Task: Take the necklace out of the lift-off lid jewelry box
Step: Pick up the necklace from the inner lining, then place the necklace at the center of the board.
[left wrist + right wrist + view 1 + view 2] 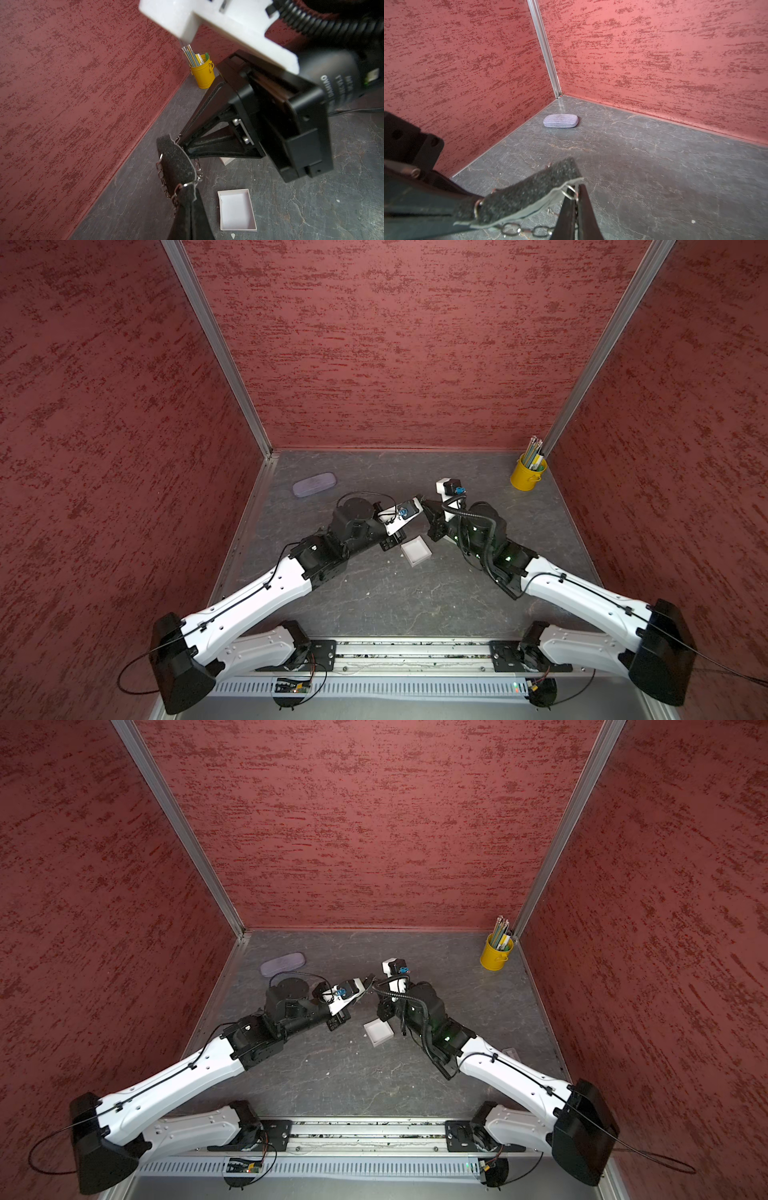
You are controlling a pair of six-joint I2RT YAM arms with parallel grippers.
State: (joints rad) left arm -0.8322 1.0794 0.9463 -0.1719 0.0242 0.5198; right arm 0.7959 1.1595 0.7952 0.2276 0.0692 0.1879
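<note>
The left gripper (pixel 176 164) and the right gripper (pixel 575 199) are raised above the middle of the worktop (pixel 415 605), with their tips brought together point to point.

**Left jaws.** The left jaws are together. The necklace (pixel 161 176) is looped round the black foam pad (pixel 174 158) from the box, which these jaws hold. Silvery links are seen on both sides of the pad, and one strand is carried across it near the pad's base. The chain appears to be pinched between the jaws, though the exact contact line is hidden by the foam.

**Right jaws.** The right jaws are also together and are clamped on the necklace. In the right wrist view a ring of the chain (pixel 571 192) is caught at their tips, and a run of links (pixel 519 229) is hung below the foam pad held by the other arm.

**Necklace position.** The necklace is held in the air between the two grippers. It is out of the lift-off lid jewelry box (pixel 236 209) and well clear of the worktop.

**Box.** The box base is set flat on the worktop (lid off, white interior exposed). It is seen in both top views (pixel 415 552) (pixel 379 1032), below and just in front of the meeting point of the grippers.

**Other items.** A lilac glasses case (pixel 560 121) is laid near the far left corner. A yellow pot of pencils (pixel 528 472) is stood in the far right corner. Both are well apart from the grippers.
</note>
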